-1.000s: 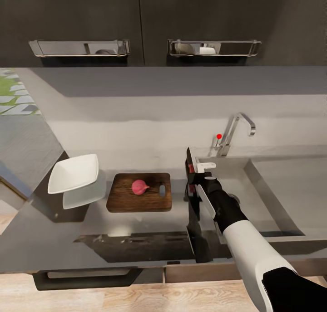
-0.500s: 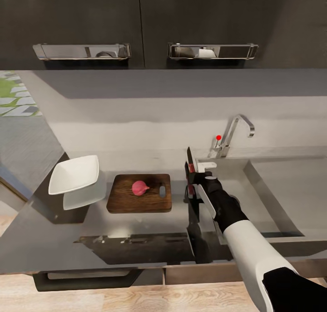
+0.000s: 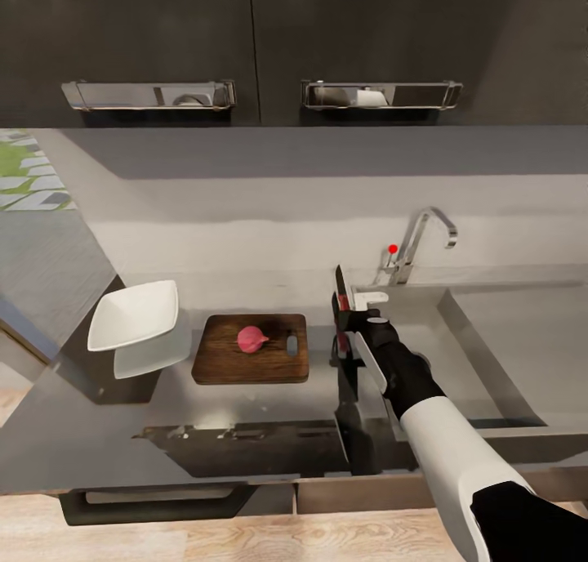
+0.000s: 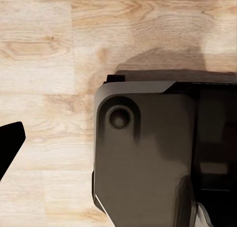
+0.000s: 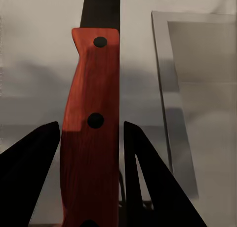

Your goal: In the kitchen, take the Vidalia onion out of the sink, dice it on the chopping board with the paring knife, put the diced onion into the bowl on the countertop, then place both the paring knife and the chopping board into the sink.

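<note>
From my head camera, the onion [image 3: 252, 338] sits mid-frame on the chopping board [image 3: 237, 367], ready for dicing; the bowl [image 3: 133, 313] waits at its left, the sink [image 3: 490, 358] lies right of centre; my right gripper [image 3: 349, 310] holds the knife [image 3: 340, 288] blade-up between board and sink, I judge for carrying it to the onion. My left wrist camera faces wooden floor [image 4: 44, 64]; whether that gripper is parted I cannot tell. My right wrist camera shows my fingers [image 5: 29, 158] clamped on the red handle [image 5: 91, 123].
</note>
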You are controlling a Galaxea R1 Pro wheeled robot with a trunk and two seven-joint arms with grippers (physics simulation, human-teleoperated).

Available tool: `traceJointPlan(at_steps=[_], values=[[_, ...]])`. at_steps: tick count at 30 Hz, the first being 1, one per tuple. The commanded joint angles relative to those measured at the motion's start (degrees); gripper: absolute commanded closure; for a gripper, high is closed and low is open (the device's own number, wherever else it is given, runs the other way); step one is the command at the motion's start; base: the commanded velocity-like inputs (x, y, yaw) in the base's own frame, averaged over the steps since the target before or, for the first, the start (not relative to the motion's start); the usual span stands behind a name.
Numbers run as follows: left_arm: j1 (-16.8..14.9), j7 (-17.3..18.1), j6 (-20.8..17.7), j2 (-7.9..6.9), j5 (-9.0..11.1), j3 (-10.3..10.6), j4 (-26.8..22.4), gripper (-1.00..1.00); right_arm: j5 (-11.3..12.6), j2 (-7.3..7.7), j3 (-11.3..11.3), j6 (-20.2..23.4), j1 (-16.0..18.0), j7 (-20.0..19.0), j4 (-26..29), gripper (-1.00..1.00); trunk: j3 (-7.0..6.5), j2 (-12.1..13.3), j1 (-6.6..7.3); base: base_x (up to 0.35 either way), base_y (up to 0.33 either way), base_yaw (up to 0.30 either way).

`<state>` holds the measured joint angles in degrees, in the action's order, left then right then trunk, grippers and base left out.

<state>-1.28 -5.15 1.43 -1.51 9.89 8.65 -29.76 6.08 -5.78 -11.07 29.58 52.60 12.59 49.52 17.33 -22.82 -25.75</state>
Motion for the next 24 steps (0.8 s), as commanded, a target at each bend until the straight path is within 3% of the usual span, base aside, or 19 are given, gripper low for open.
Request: traceJointPlan(at_steps=[1, 24], values=[[-0.01, -0.44, 0.15, -0.08, 0.56, 0.49, -0.03, -1.0, 0.6, -0.04, -0.19, 0.27, 0.05, 0.56, 0.12, 1.0, 0.02, -0.1, -0.03, 0.0, 0.0, 0.0], [0.0, -0.4, 0.15, -0.08, 0.56, 0.49, 0.0, -1.0, 0.67, -0.19, -0.24, 0.41, 0.05, 0.6, 0.23, 1.0, -2.03, -0.1, -0.03, 0.0, 0.0, 0.0]])
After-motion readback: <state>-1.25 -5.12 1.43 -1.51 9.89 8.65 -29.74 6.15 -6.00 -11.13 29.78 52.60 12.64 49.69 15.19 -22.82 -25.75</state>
